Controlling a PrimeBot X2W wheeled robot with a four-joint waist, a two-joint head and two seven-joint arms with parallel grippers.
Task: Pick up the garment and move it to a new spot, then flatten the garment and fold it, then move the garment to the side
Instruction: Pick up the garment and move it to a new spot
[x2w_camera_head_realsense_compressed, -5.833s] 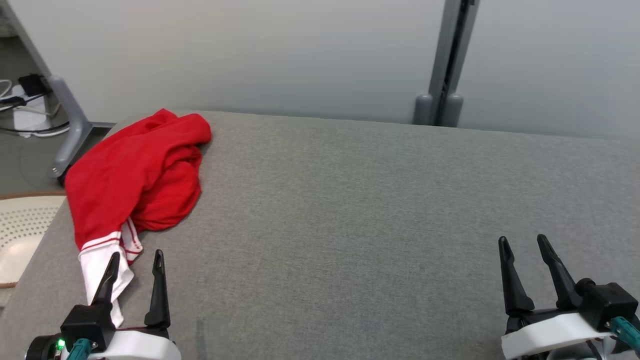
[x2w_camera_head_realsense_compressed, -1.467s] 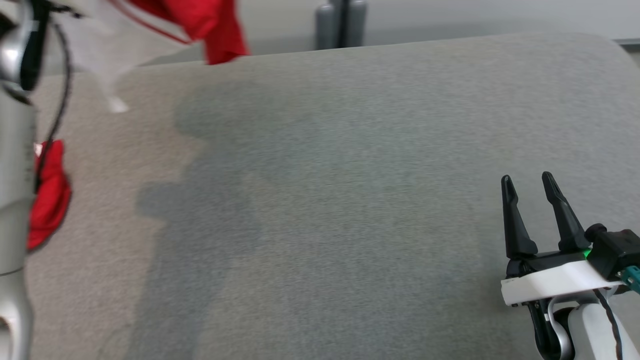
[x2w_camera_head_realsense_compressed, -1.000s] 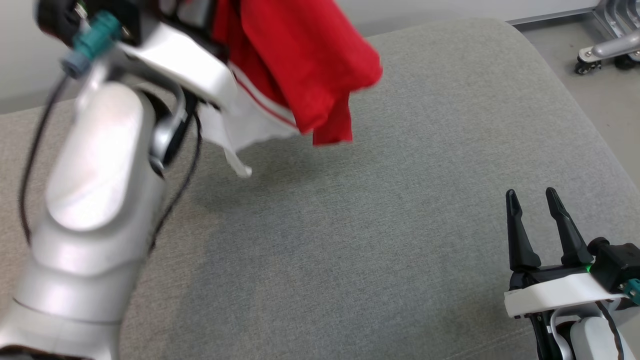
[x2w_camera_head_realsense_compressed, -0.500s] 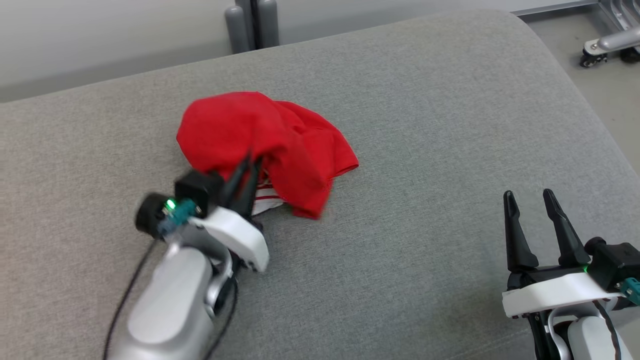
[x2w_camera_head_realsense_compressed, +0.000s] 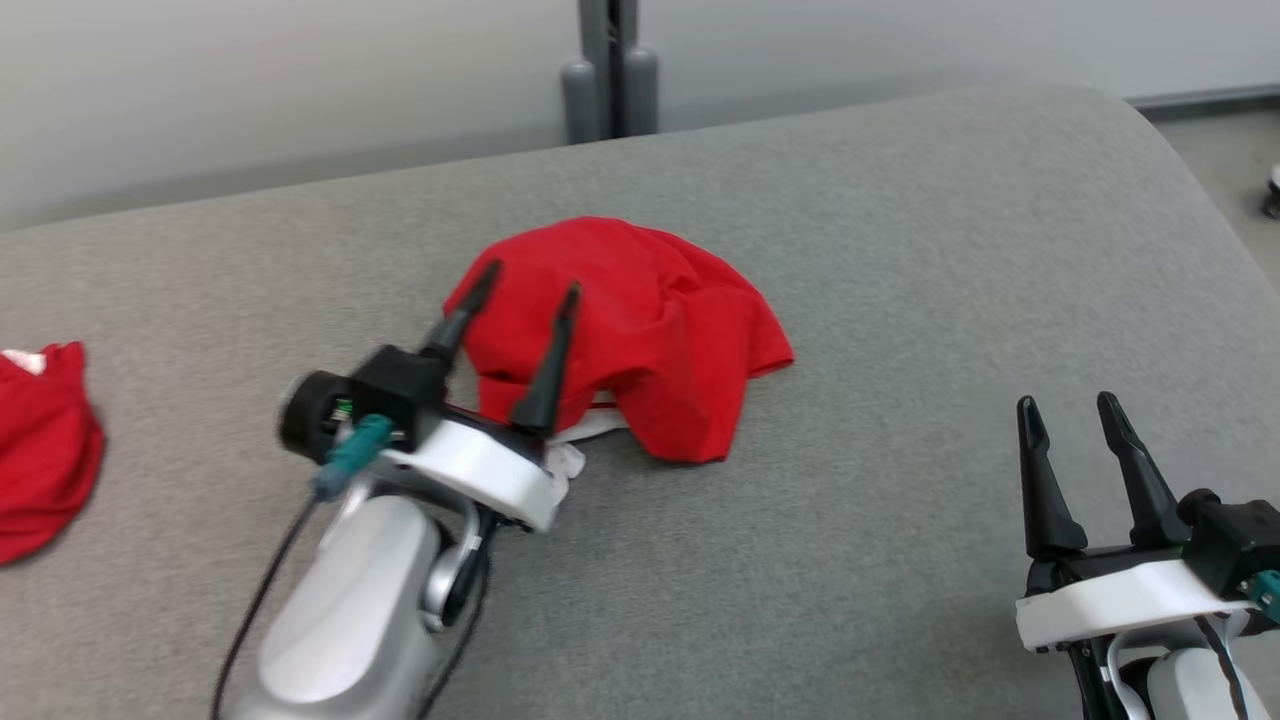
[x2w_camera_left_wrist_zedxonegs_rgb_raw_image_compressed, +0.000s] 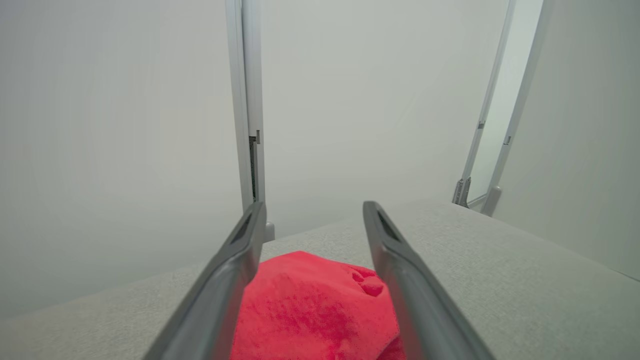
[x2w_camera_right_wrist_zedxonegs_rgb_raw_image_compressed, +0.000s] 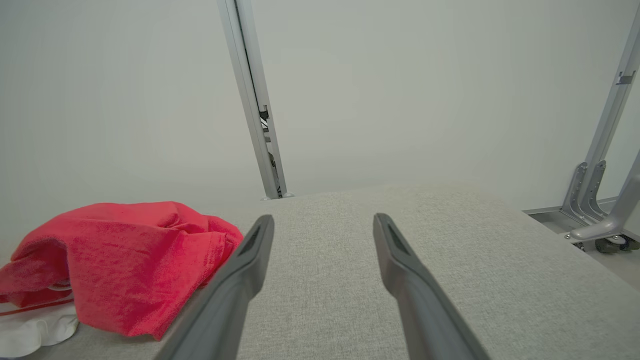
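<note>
My right gripper (x2w_camera_head_realsense_compressed: 1067, 403) stood wide open and empty at the near right of the grey upholstered surface (x2w_camera_head_realsense_compressed: 900, 560). My left gripper (x2w_camera_head_realsense_compressed: 530, 280), fingers spread and holding nothing, was poised over the near side of the crumpled red garment (x2w_camera_head_realsense_compressed: 660, 330), which was heaped mid-surface with white trim (x2w_camera_head_realsense_compressed: 590, 430) showing beneath. Another red cloth (x2w_camera_head_realsense_compressed: 40, 470) lay well apart at the left edge, and a grey post (x2w_camera_head_realsense_compressed: 610, 60) rose behind.
</note>
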